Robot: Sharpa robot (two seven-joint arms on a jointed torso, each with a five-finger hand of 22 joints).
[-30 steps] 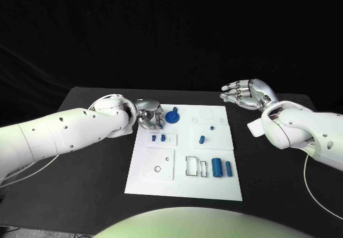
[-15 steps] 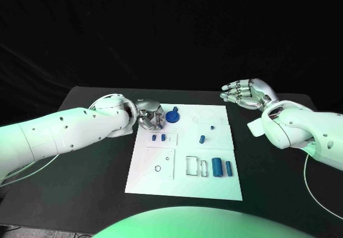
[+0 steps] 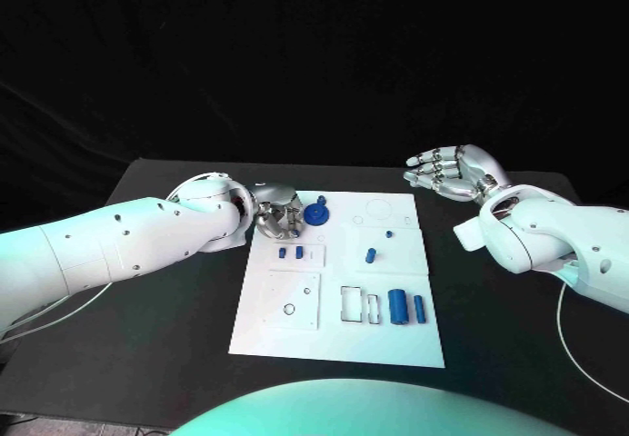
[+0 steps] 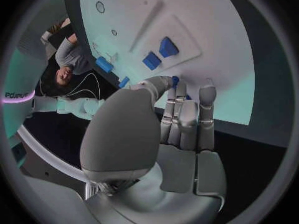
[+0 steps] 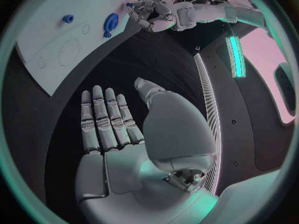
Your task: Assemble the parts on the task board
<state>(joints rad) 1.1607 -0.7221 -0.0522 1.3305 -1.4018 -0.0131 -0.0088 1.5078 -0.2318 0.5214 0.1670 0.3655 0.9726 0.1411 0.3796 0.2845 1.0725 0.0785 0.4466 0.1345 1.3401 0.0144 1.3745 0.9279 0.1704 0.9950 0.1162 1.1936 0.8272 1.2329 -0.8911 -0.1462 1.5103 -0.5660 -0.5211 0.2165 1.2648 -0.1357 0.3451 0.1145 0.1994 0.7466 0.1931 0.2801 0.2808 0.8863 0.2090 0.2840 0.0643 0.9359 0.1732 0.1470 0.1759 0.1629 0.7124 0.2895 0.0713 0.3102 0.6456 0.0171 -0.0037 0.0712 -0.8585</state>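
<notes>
The white task board (image 3: 394, 341) lies mid-table. My left hand (image 3: 278, 213) hovers over its far left corner, fingers pointing down, right beside a round blue part (image 3: 316, 214). In the left wrist view a sliver of a small blue part (image 4: 176, 79) shows pinched between thumb and finger, mostly hidden. Two small blue blocks (image 3: 291, 252) sit just in front of that hand. My right hand (image 3: 453, 171) is raised off the board's far right corner, fingers spread, holding nothing.
Two blue cylinders (image 3: 406, 308) lie beside a rectangular slot (image 3: 354, 304) at the board's near right. More small blue pieces (image 3: 371, 255) sit mid-board, and a ring hole (image 3: 288, 310) lies near left. Black table surrounds the board.
My left hand has edged very slightly toward the round blue part. The right hand has not moved.
</notes>
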